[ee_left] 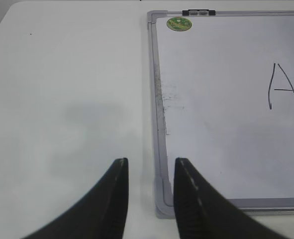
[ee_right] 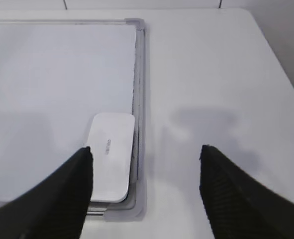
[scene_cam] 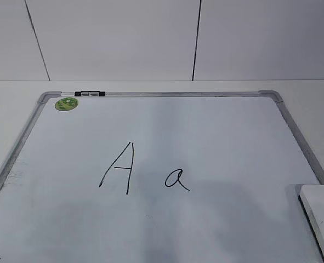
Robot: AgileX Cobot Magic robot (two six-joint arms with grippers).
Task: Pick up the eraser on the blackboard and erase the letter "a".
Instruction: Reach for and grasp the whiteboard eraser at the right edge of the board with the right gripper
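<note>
The blackboard (scene_cam: pixel 216 131) is a white board with a grey frame lying flat on the table. The small cursive letter "a" (scene_cam: pixel 176 179) stands right of a taller capital "A" (scene_cam: pixel 119 167). The white eraser (scene_cam: pixel 320 211) lies at the board's near right corner; it also shows in the right wrist view (ee_right: pixel 111 155). My right gripper (ee_right: pixel 146 152) is open and empty, above the board's right frame, its fingers high above the table. My left gripper (ee_left: pixel 151 162) is partly open and empty over the board's near left corner (ee_left: pixel 162 199). Neither gripper shows in the exterior view.
A round green sticker (scene_cam: pixel 66 103) and a black-and-silver clip (scene_cam: pixel 89 93) sit at the board's far left corner. White table (ee_left: pixel 62 99) lies left of the board and also to its right (ee_right: pixel 211 74). A panelled wall (scene_cam: pixel 151 38) rises behind.
</note>
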